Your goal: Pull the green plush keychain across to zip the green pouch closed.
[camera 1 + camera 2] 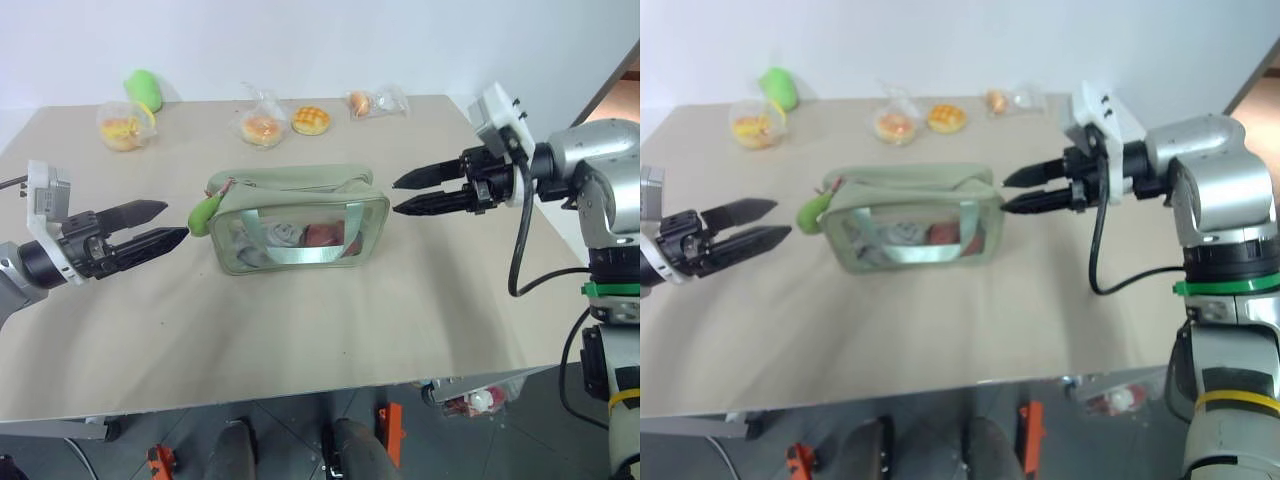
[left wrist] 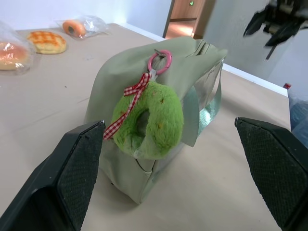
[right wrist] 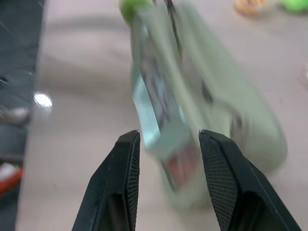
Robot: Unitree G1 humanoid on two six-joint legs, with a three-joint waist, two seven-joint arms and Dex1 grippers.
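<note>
Green plush keychain (image 2: 149,120) hanging by a red-and-white cord and pink ring off the left end of the green pouch (image 1: 297,220), mid-bench (image 1: 300,330). Left claw (image 1: 160,226) spread wide, empty, just beside the plush. Right claw (image 1: 407,194) parted, empty, clear of the pouch's right end. Bagged buns (image 1: 262,127) along the far edge.

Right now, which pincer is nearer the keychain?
Left. The left pincer is open with its tips just short of the keychain, which hangs at the pouch's near end. The right pincer is open beyond the pouch's far end.
</note>
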